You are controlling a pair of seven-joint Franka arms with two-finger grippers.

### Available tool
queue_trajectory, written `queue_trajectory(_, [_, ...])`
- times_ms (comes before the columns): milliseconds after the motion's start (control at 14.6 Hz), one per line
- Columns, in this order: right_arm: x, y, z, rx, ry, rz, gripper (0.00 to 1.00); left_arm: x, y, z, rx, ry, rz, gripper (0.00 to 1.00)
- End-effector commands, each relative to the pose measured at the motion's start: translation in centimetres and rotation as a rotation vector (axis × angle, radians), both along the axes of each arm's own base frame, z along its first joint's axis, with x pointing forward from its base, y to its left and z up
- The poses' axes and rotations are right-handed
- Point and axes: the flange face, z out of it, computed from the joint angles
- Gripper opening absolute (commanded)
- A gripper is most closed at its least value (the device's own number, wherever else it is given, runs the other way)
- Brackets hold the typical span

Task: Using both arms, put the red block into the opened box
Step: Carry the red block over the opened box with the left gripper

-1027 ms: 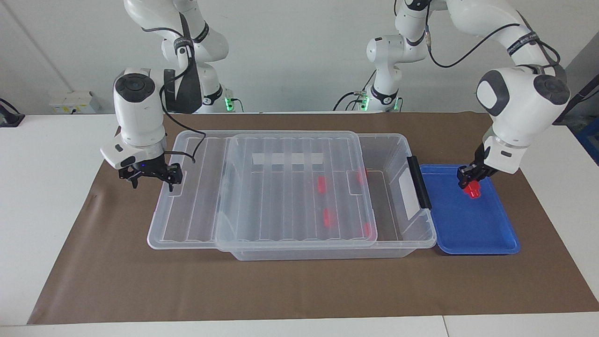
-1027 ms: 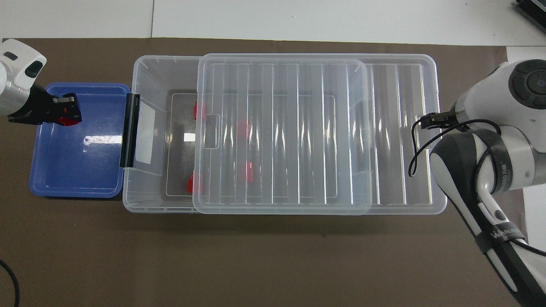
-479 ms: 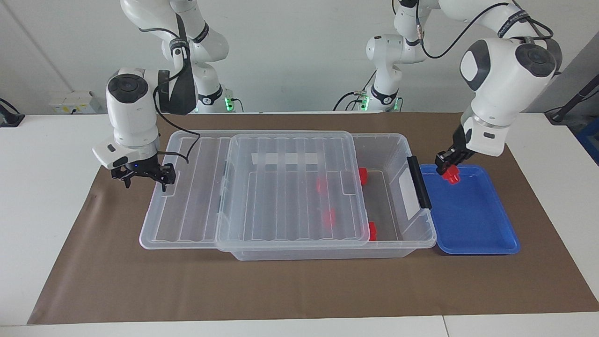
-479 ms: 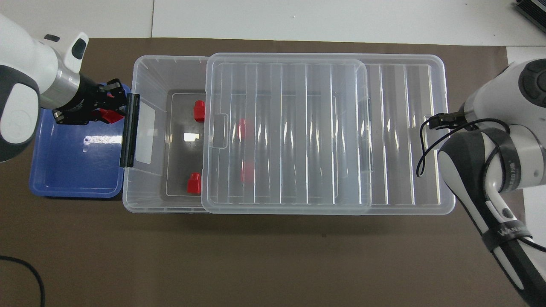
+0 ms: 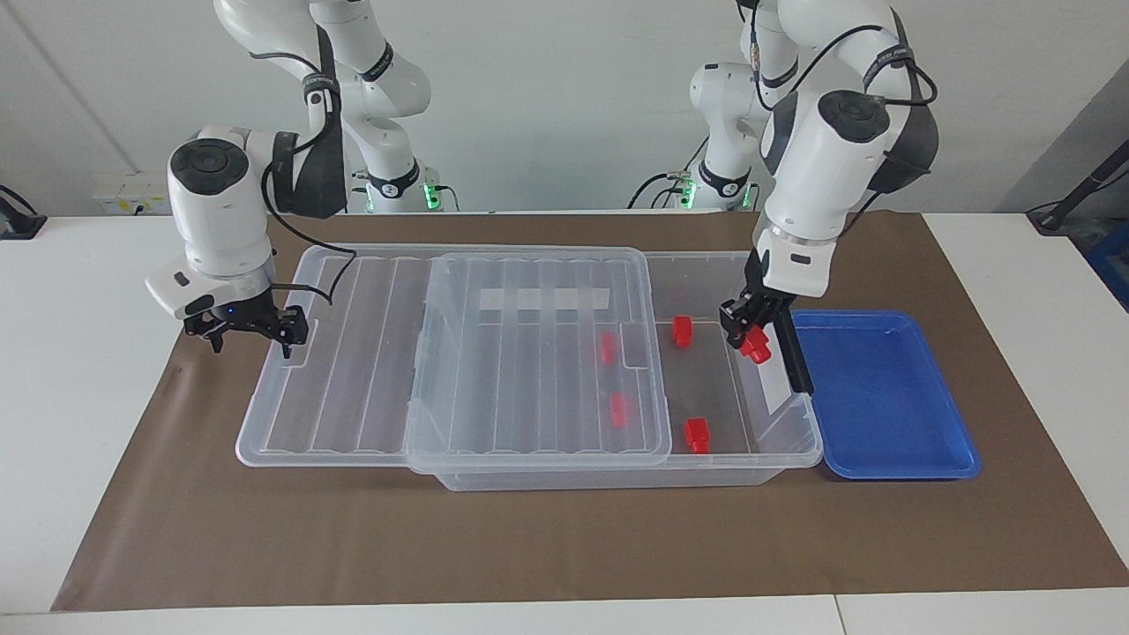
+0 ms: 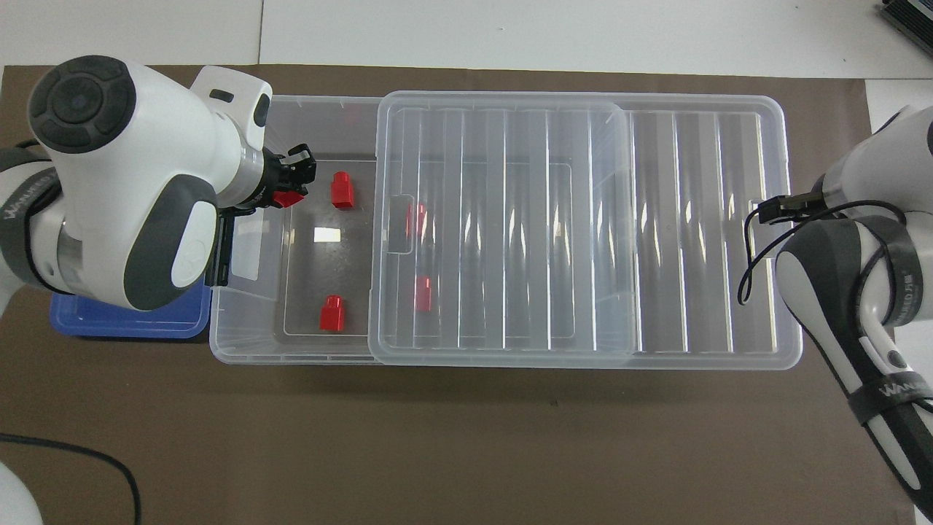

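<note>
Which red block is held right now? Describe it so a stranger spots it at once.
Find the clear box; at its uncovered end, by the black handle, the left end effector hangs over the opening. The red block is clamped in it, while the other red blocks lie on the box floor.

Two fixed cameras. The facing view sits high across the table (image 5: 106,370), looking back at both arm bases and taking in the whole brown mat (image 5: 564,538). The overhead view hangs above the robots' end, looking steeply down and forward (closer in, mat edges cropped). Both cover the box (image 5: 750,459) (image 6: 248,350) and blue tray (image 5: 891,397) (image 6: 124,324), half a turn apart.
</note>
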Motion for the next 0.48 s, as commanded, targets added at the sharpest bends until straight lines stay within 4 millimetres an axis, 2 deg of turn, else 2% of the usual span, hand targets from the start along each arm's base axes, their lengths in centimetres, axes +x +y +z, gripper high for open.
queue_trajectory(0, [-0.3,-0.5,0.4,-0.036,0.024,0.012,1.0,-0.4,0.1,-1.8,0.027,-0.028,-0.044,0.0])
queue_trajectory(274, [-0.2,0.2,2.3,-0.013,0.016,-0.009,1.0,-0.5,0.7,-4.4,0.059,-0.028,-0.156,0.0])
queue_trajectory(411, [-0.8,0.6,4.3,0.035,-0.014,-0.026,1.0,-0.2,-0.2,-7.8,0.084,-0.023,-0.208,0.0])
